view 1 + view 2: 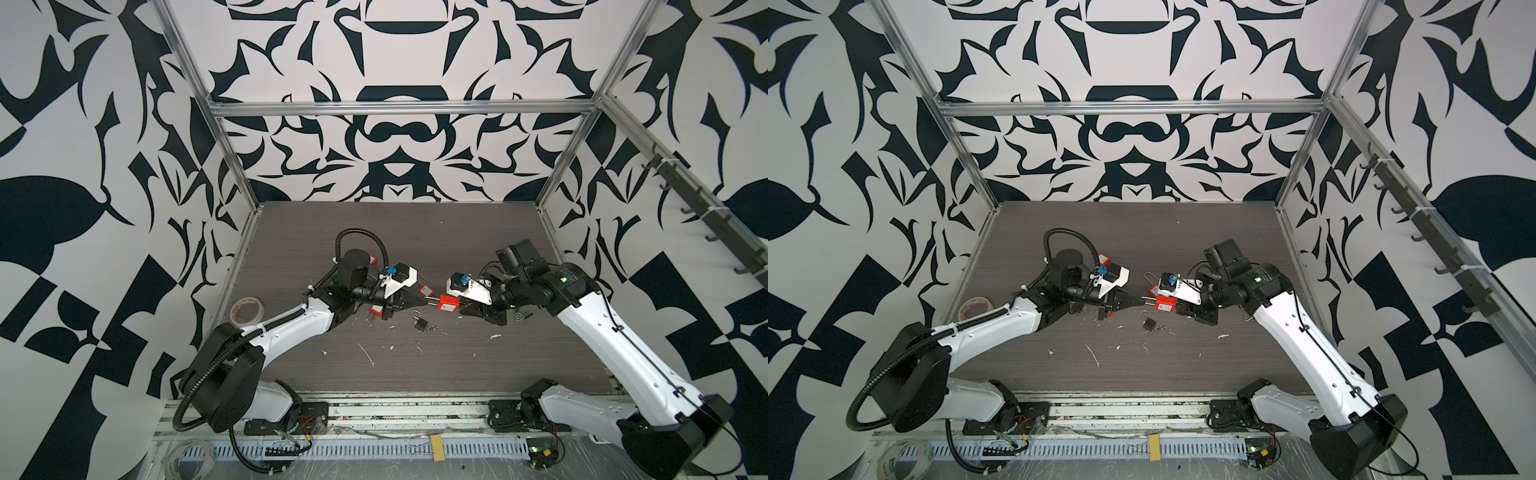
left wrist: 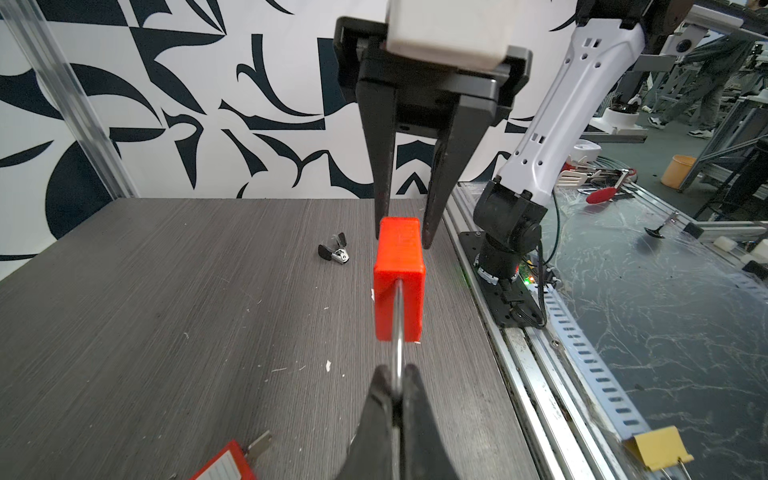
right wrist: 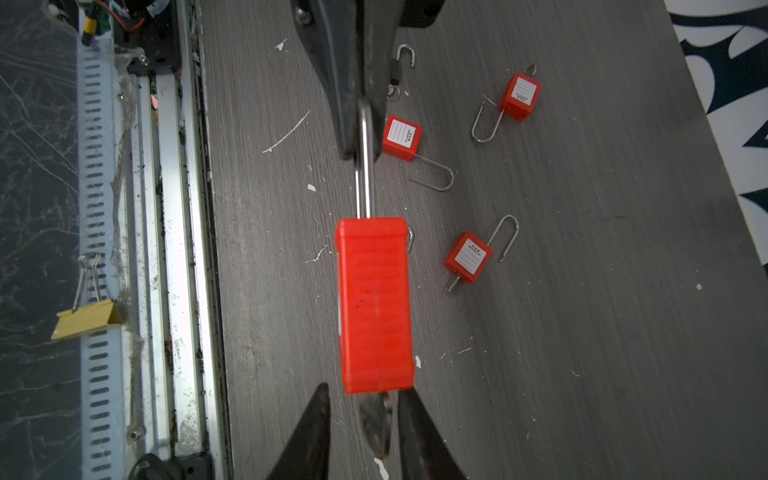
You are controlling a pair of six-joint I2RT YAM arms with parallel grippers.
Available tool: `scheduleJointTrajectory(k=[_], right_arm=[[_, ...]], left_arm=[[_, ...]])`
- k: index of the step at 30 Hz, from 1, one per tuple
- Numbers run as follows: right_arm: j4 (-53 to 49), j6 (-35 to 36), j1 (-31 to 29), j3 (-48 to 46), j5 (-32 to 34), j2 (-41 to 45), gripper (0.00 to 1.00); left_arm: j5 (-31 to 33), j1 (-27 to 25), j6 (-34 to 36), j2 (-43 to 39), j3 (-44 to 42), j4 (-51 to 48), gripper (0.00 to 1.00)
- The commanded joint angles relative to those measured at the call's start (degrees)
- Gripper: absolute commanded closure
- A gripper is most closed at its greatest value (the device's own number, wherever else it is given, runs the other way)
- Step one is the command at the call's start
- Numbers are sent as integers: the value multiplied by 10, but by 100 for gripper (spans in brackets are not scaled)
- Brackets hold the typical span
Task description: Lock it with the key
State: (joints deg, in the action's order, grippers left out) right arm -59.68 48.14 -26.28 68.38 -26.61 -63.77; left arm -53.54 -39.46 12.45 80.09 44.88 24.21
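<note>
Slippage is the main risk: the left gripper [image 2: 395,372] pinches only the thin steel shackle [image 3: 365,183] of the red padlock [image 3: 376,303], so any twist applied at the key [image 3: 376,419] could spin the body about that wire instead of turning the cylinder. The right gripper [image 3: 365,392] stands narrowly parted, a finger on each side of the key at the padlock's bottom end, apparently not gripping it; closing off-centre could nudge the key askew or catch the body. The padlock hangs in the air above the table [image 3: 582,291], between the two arms. Both arms reach low and inward, the right wrist higher, the left gripper nearly level along the lock's axis and the right one slanting steeply down to the key end.
</note>
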Motion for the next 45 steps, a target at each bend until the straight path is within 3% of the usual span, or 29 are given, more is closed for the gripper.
scheduleJointTrajectory(k=[1,3,6,13,16,22,32,37,45], right_arm=[[13,13,1,-4,-5,16,76],[40,13,1,-19,0,28,82],[62,28,1,-37,1,46,83],[115,72,0,-77,36,95,79],[130,69,1,-89,43,109,69],[93,52,0,-61,24,80,68],[62,37,1,-46,-9,65,83],[39,34,1,-39,-15,51,98],[21,41,2,-46,-15,39,100]], left_arm=[[-3,-2,5,-10,15,-4,100],[-3,-2,3,-9,15,-4,100],[0,-2,1,-10,14,-3,100],[-1,-2,-3,-6,17,-1,100],[-3,-2,-4,-6,17,0,100],[-7,-4,-4,-3,20,-1,100],[-3,-6,21,-9,25,-31,100],[0,-6,41,-16,28,-57,100],[21,-6,92,-44,21,-107,100]])
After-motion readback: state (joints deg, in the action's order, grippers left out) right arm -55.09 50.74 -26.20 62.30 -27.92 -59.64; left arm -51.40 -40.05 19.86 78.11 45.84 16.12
